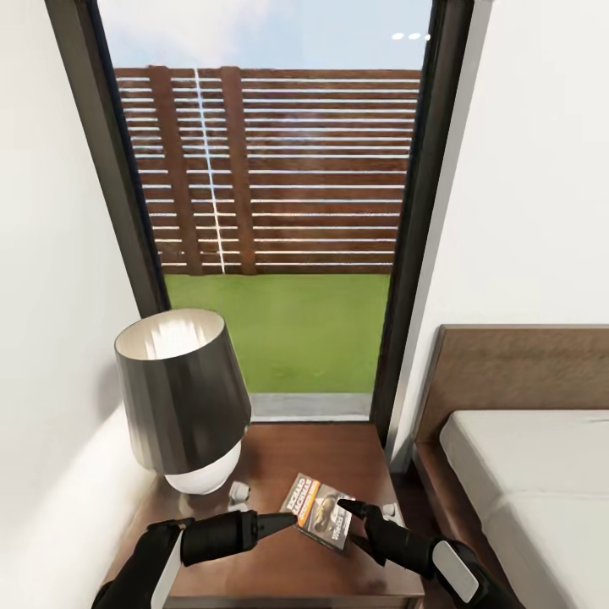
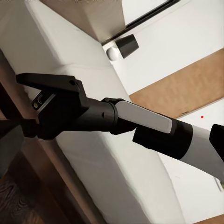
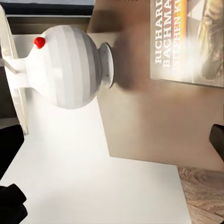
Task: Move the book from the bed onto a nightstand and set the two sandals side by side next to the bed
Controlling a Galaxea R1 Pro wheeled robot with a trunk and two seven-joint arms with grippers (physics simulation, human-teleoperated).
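Book (image 1: 322, 512) on nightstand (image 1: 279, 457), lamp (image 1: 184, 397) beside

The only readable text stands on the cover of the book (image 3: 186, 39). In the right wrist view the white lettering reads "RICHARD BACHMAN", cut off at the frame's edge, and under it a second, smaller white line begins "STEPHEN K", with the rest out of the picture. Both lines run alongside an orange band on the dark cover. In the head view the same book (image 1: 321, 512) lies flat on the nightstand's worktop (image 1: 338, 448), and its white lettering is too small and blurred to make out there.
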